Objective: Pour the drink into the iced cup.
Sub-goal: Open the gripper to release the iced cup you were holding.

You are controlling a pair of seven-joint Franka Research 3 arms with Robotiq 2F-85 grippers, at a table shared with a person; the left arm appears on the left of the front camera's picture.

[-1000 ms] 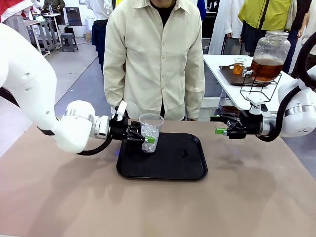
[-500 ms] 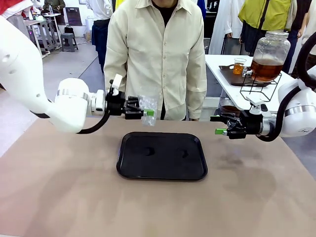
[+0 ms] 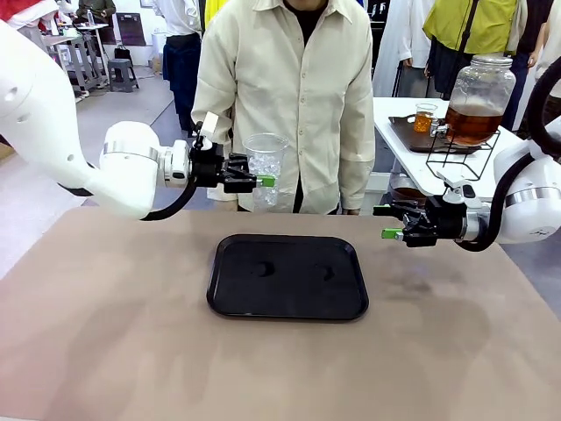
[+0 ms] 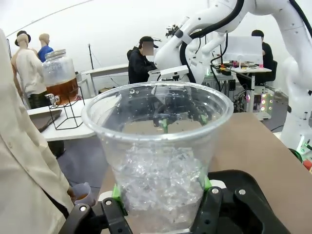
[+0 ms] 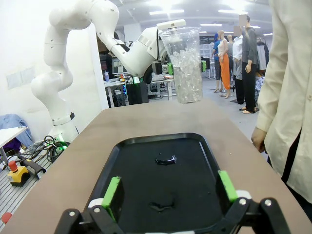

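**Brown table, iced cup held high over it**

The iced cup stands straight up between the jaws of the left gripper, which squeeze its sides. The drink sits in a big jar well apart, past the right gripper, whose jaws are wide and hold nothing. That arm is nearer the drink.

The iced cup is a clear plastic tumbler, roughly half full of crushed ice. It is upright and up in the air, pinched low on its wall between the green pads of the left claw. The drink, amber-brown like tea, fills the lower part of a big round glass jar on a wire stand. The jar is beyond the right claw and well apart from the left one. A small cup of the drink stands just beside the jar.
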